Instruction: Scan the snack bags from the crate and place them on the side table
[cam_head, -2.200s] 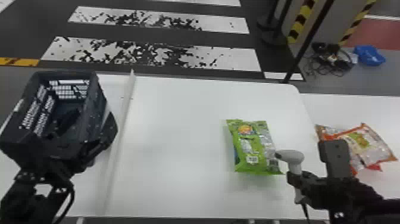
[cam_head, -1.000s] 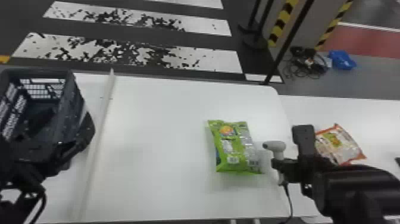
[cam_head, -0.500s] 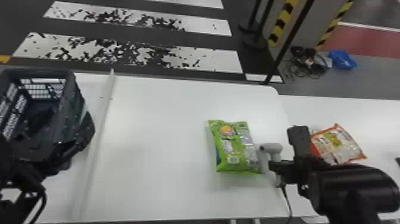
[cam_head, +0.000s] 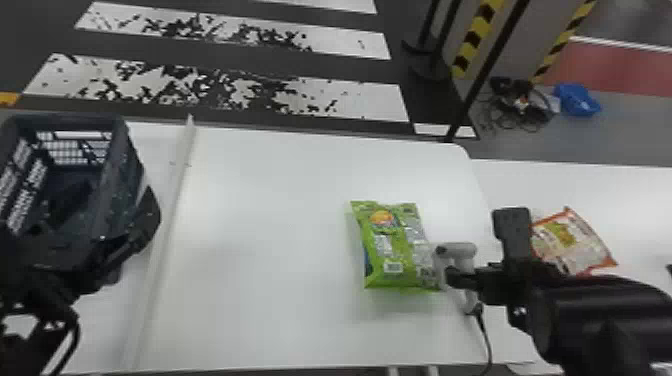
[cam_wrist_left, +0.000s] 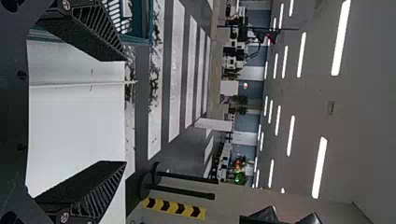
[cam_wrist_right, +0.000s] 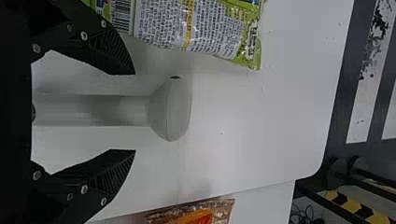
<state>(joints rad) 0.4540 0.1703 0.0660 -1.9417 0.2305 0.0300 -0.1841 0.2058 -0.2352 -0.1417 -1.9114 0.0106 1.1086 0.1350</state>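
Green snack bag (cam_head: 392, 250), on white tbl (cam_head: 260, 225) nr scanner (cam_wrist_right: 170, 109): prob. light, soft, slippery, crushable; grasp mid-body, gently. R claw (cam_wrist_right: 135, 112) wide, scanner btwn fingers; L claw (cam_wrist_left: 126, 111) wide.

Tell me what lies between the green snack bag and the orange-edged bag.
The head view shows the white scanner and the right hand between them.
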